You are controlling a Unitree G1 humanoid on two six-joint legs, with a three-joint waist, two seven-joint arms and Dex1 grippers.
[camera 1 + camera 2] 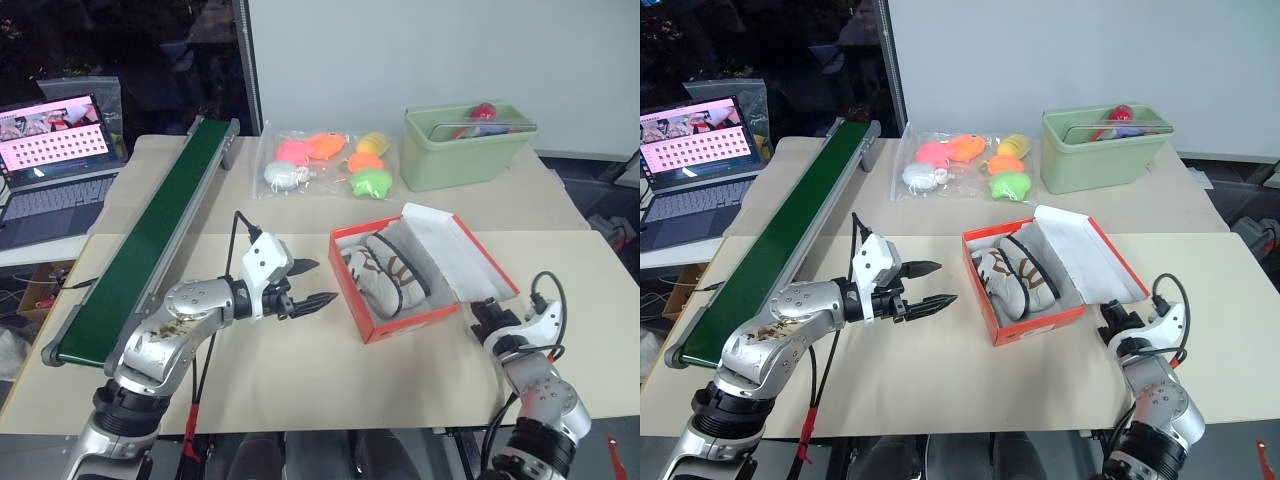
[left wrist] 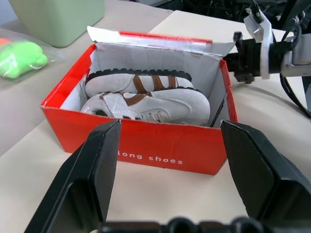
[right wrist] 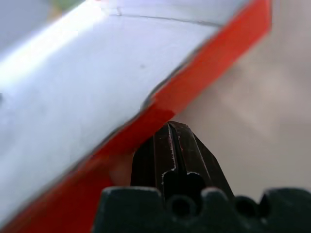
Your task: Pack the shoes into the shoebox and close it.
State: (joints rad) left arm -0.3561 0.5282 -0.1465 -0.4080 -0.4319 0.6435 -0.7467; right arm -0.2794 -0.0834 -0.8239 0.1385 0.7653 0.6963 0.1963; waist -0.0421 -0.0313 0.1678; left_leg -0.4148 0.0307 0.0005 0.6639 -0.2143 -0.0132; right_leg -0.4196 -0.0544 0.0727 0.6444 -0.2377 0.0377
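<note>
The red-orange shoebox (image 1: pixel 415 320) stands open mid-table, its white-lined lid (image 1: pixel 455 250) tilted back toward the right. Both white shoes (image 1: pixel 385 275) lie side by side inside it, brown-trimmed with dark soles, and show clearly in the left wrist view (image 2: pixel 146 99). My left gripper (image 1: pixel 322 282) hovers open just left of the box, pointing at its printed front wall (image 2: pixel 160 145), with nothing between its fingers. At the lid's near outer edge my right gripper (image 1: pixel 488 318) is shut and empty; its tips (image 3: pixel 170 133) sit against the lid's red rim (image 3: pixel 204 63).
A long green conveyor belt (image 1: pixel 150 240) runs along the left side, with a laptop (image 1: pixel 55 150) beyond it. At the back lie bagged colourful plush toys (image 1: pixel 325 160) and a pale green bin (image 1: pixel 465 145). Bare table spreads in front of the box.
</note>
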